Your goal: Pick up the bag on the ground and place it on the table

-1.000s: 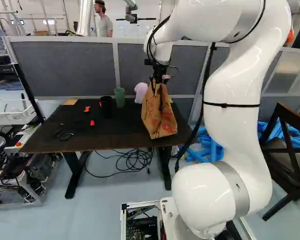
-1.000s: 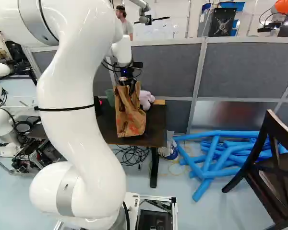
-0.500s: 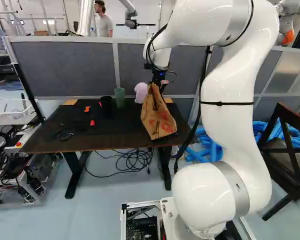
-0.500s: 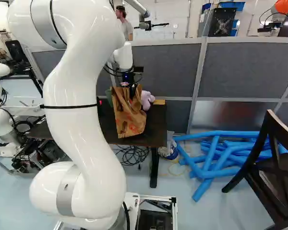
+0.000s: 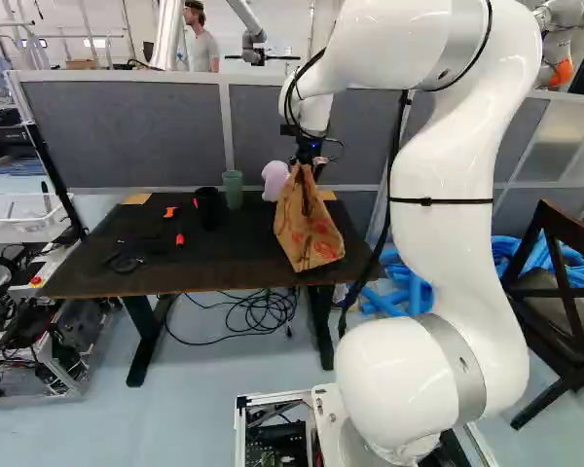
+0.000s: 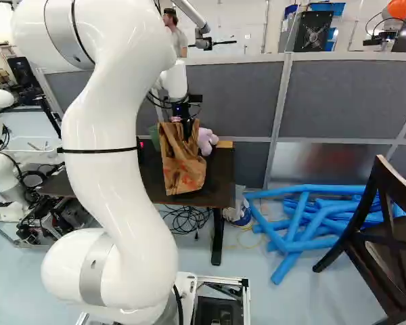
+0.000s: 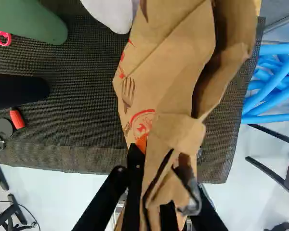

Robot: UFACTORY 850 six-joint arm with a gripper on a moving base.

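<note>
In the left base view the gripper (image 5: pixel 310 163) is at the top of the brown paper bag (image 5: pixel 307 229), which leans at the right end of the dark table (image 5: pixel 107 277), its base near the front edge. The right base view has the bag (image 6: pixel 183 162) beside a pink-white object. Seen from the wrist, the gripper (image 7: pixel 164 178) has crumpled paper of the bag (image 7: pixel 168 82) between its two dark fingers, close against both. The folded paper partly covers the fingertips.
A green cup (image 5: pixel 234 189), a black cup (image 5: pixel 207 207) and a pink-white object (image 5: pixel 274 179) stand behind and beside the bag. Blue tubes (image 6: pixel 311 217) and a dark chair (image 6: pixel 375 223) are right of the table. Another robot (image 5: pixel 255 39) hangs beyond the partition.
The arm has bent and its wrist has come down slightly, and the bag's top has tipped a little. Since half a second ago both look nearly still. The other robot's arm has moved.
</note>
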